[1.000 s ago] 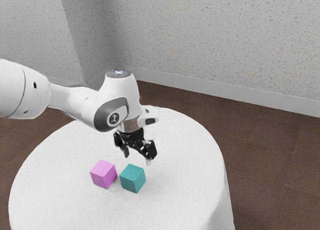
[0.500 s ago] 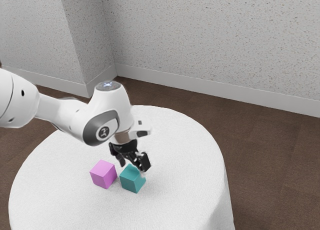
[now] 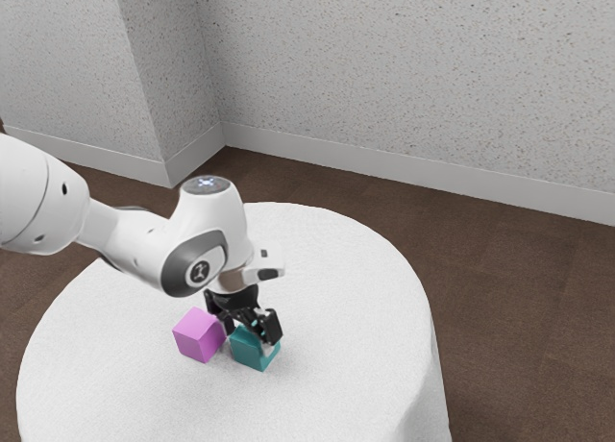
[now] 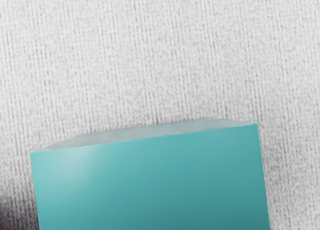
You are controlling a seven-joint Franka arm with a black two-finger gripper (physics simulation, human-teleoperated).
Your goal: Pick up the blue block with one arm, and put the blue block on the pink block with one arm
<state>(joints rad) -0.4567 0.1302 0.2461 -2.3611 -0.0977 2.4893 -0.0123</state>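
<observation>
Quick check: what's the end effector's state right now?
End effector: low over the blue block, which sits on the table; open or closed cannot be told.

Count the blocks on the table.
2. The pink block sits on the exterior view's left; the blue block is right beside it, under the hand. The arm may hide others.

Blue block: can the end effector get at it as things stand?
Probably yes. The end effector is right down over the blue block, with nothing between them; the pink block sits off to its side.
</observation>
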